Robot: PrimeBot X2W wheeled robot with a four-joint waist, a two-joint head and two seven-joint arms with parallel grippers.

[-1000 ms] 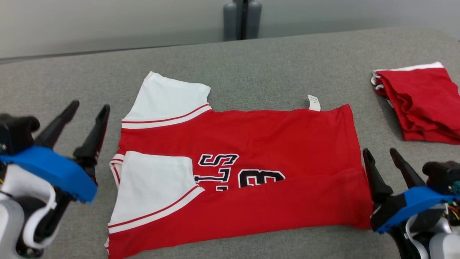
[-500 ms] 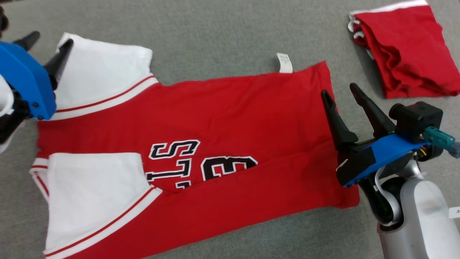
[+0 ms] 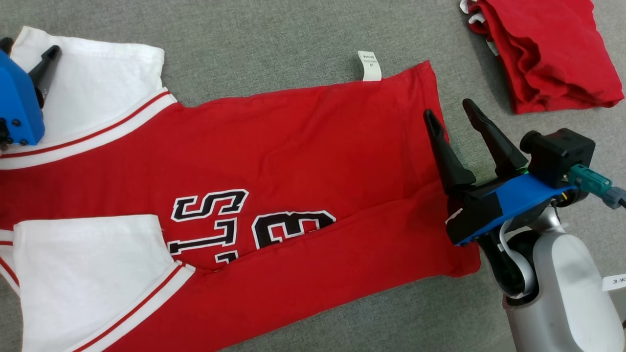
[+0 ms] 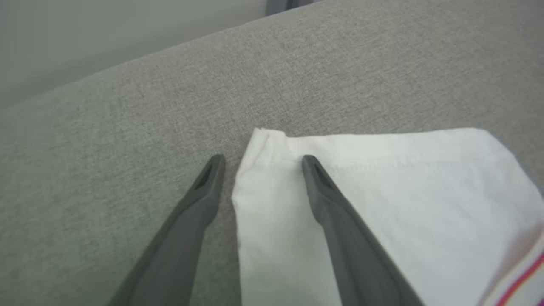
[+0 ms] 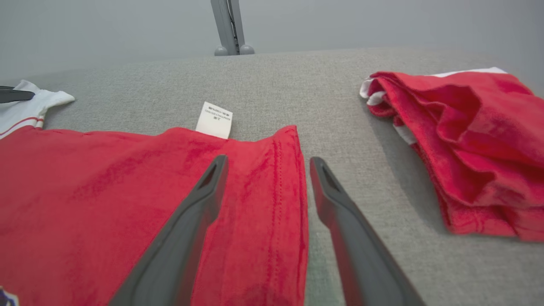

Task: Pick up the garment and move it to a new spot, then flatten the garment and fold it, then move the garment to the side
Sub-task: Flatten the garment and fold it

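Since they advanced, both grippers gape: left gripper (image 4: 262, 159) seemingly astride the garment's (image 3: 293, 146) sleeve edge, right gripper (image 5: 268, 160) astride its hem.

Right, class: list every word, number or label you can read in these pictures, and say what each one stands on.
"S" and "3": black, white-edged print on the red jersey; the rest is tucked under a fold.
"3": white sticker on the right forearm, cut by the frame edge.
White care tag at the jersey's edge: print too small to read.
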